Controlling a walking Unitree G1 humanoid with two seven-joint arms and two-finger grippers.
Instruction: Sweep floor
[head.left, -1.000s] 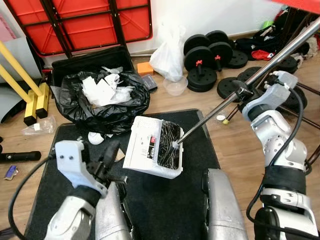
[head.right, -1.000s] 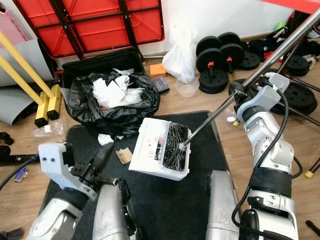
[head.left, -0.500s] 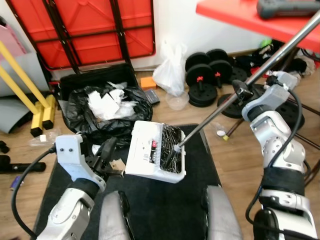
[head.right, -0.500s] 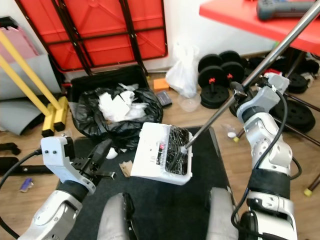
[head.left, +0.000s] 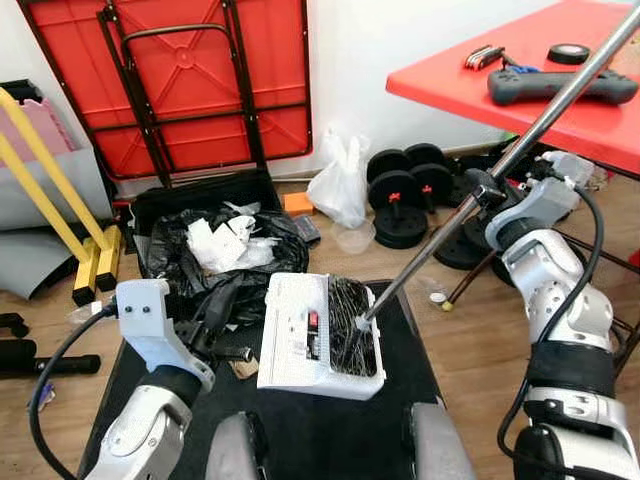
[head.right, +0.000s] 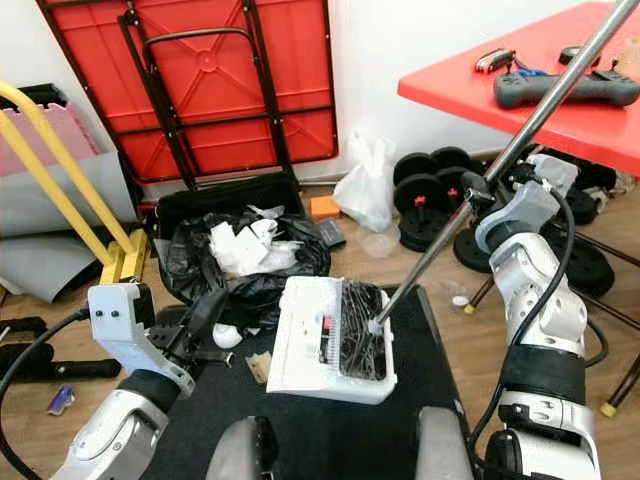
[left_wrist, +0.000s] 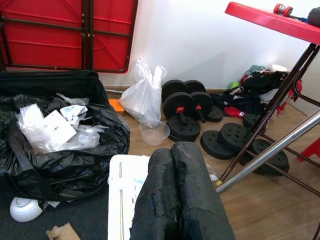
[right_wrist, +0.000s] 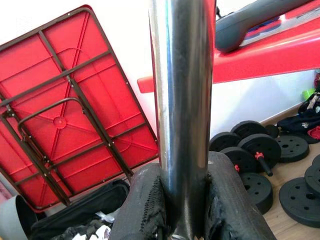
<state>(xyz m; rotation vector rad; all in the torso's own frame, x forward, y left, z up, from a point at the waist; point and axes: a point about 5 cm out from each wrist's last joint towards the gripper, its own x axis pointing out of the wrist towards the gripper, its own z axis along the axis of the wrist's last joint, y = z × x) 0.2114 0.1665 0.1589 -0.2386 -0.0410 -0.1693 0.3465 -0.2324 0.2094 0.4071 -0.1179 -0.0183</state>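
My right gripper (head.left: 480, 188) is shut on the broom's metal handle (head.left: 440, 235), seen close up in the right wrist view between the fingers (right_wrist: 145, 210). The handle slants down to the black bristles (head.left: 350, 325), which lie inside the white dustpan (head.left: 295, 335). The dustpan hangs tilted over the black mat (head.left: 320, 435), just in front of the black rubbish bag (head.left: 185, 270) full of white paper. My left gripper (head.left: 228, 308) is at the dustpan's left side with its fingers (left_wrist: 160, 190) pressed together. The grip point itself is hidden.
A red table (head.left: 470, 85) juts in overhead at the right. Black weight plates (head.left: 400, 195) and a white plastic bag (head.left: 340, 185) lie by the wall. A folded red table (head.left: 200, 90) leans behind the bag, with yellow bars (head.left: 55, 195) on the left. A white bowl (head.right: 226, 336) and a cardboard scrap (head.right: 258, 368) lie on the mat.
The camera has risen and tipped up, bringing the red tabletop into view. Broom and dustpan keep the same relation to each other, and both grippers keep their hold.
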